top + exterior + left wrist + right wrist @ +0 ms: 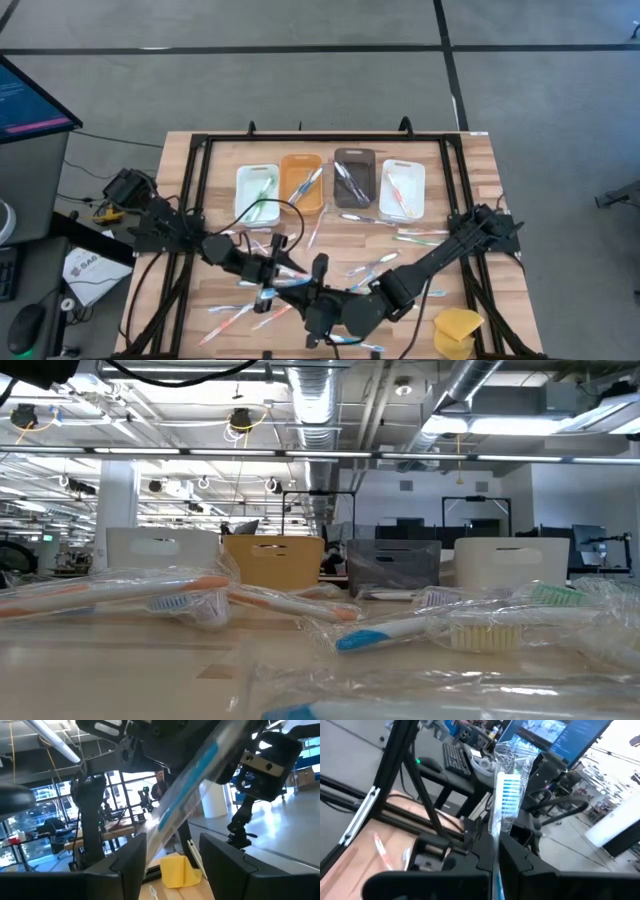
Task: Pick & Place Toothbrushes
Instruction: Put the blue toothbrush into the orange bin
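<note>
Many wrapped toothbrushes [400, 238] lie scattered on the wooden table [470, 160], and some lie in the four bins [301, 180] at the far side. Over the table's near middle my right gripper [495, 845] [322, 300] is shut on a clear-wrapped toothbrush [506, 795] with blue and white bristles. Facing it, my left gripper [172, 845] [272, 285] is open. The same toothbrush [190, 780], blue-handled, runs slantwise down between the left fingers, close by one finger [132, 857]. Neither gripper shows in the low view. My right gripper pinches the toothbrush's wrapped handle [493, 837] between its two fingers. The toothbrush sticks out past the fingertips along them, bristle head at its free end, lifted clear of the table. My left gripper: the wrapper passes beside one finger [142, 847]; I cannot tell whether it touches.
A yellow sponge-like lump [458, 330] lies at the near right corner. The black frame rails [195, 200] run along the table's sides and far edge. A monitor [30, 100] and a keyboard stand off the table's left.
</note>
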Robot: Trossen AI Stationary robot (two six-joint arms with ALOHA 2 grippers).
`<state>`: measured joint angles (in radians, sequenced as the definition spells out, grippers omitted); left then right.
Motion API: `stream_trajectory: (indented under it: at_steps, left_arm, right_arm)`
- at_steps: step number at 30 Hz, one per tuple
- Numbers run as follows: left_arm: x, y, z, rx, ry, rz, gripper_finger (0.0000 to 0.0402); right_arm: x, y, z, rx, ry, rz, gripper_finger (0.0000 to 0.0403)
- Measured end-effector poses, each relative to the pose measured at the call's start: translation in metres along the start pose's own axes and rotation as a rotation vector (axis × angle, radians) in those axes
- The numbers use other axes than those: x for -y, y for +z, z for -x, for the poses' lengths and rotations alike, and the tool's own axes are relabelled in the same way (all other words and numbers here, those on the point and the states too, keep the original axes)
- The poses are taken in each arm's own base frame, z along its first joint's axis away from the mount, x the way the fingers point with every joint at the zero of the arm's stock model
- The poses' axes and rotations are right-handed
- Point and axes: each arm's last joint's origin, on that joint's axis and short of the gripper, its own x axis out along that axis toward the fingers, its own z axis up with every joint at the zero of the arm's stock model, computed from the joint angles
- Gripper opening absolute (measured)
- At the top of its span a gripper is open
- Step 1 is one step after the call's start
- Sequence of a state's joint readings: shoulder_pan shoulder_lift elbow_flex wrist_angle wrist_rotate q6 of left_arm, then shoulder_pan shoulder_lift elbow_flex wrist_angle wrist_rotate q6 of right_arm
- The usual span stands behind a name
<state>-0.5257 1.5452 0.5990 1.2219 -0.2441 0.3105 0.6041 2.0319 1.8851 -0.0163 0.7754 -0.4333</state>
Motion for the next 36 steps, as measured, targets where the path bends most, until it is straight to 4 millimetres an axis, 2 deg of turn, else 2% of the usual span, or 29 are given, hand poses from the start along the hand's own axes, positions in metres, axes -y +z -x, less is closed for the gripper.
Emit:
stream_trajectory:
  at_steps: [9,26,31,36]
  left_arm:
    - [-0.001,0.002,0.0,0.02,-0.004,0.004,0.0176]
    - [-0.008,0.004,-0.001,0.06,0.031,0.013,0.0175]
    - [-0.008,0.004,-0.001,0.057,0.037,0.013,0.0142]
    - [-0.008,0.004,-0.001,0.051,0.035,0.011,0.0075]
  right_arm:
    - [0.012,-0.004,-0.011,0.004,-0.005,-0.014,0.0002]
    - [0.013,-0.005,-0.013,0.006,0.006,-0.035,0.0003]
    - [0.013,-0.005,-0.013,0.005,0.005,-0.035,0.0004]
    - [0.013,-0.007,-0.015,-0.01,0.007,-0.05,0.0005]
